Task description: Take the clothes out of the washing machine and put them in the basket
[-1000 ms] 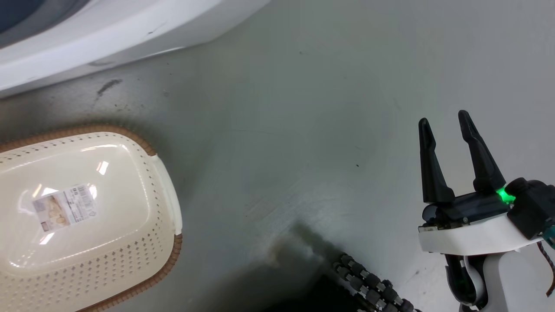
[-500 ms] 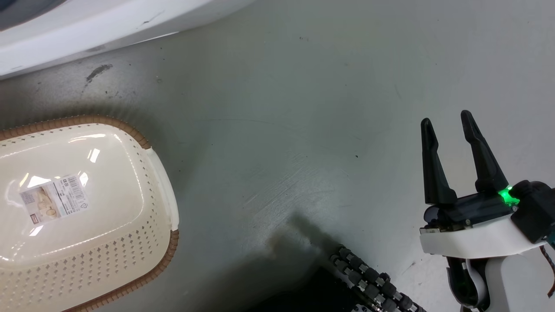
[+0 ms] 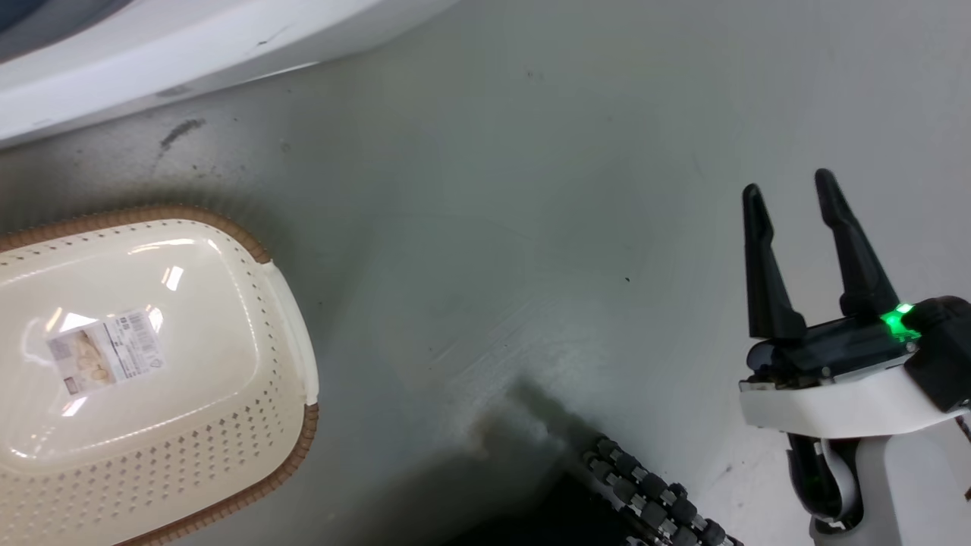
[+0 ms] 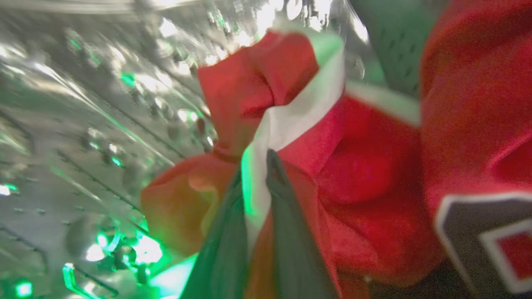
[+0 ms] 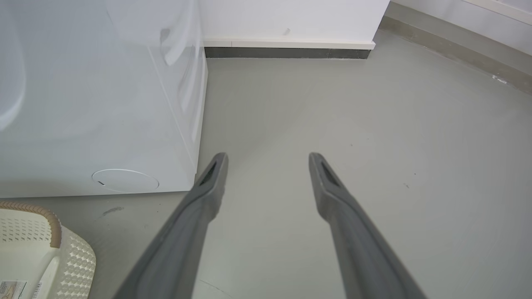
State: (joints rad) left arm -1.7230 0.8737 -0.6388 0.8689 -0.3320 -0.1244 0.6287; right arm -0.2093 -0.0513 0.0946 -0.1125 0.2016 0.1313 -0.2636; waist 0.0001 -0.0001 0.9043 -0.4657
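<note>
Pinches, with the jaws of the left gripper [image 4: 257,174], the white band of the striped garment [image 4: 257,83] inside the drum [image 4: 83,104] of the washing machine [image 5: 104,104]. Finds the cloth straight ahead, band running on along the finger line, jersey [image 4: 474,104] touching it at that view's right. Probably calls for a straight pull back, then down to the empty basket [image 3: 292,334] on the floor [image 3: 531,189], nearer this arm. Holds the right gripper [image 3: 787,183] spread and empty over floor, well apart from the basket.
</note>
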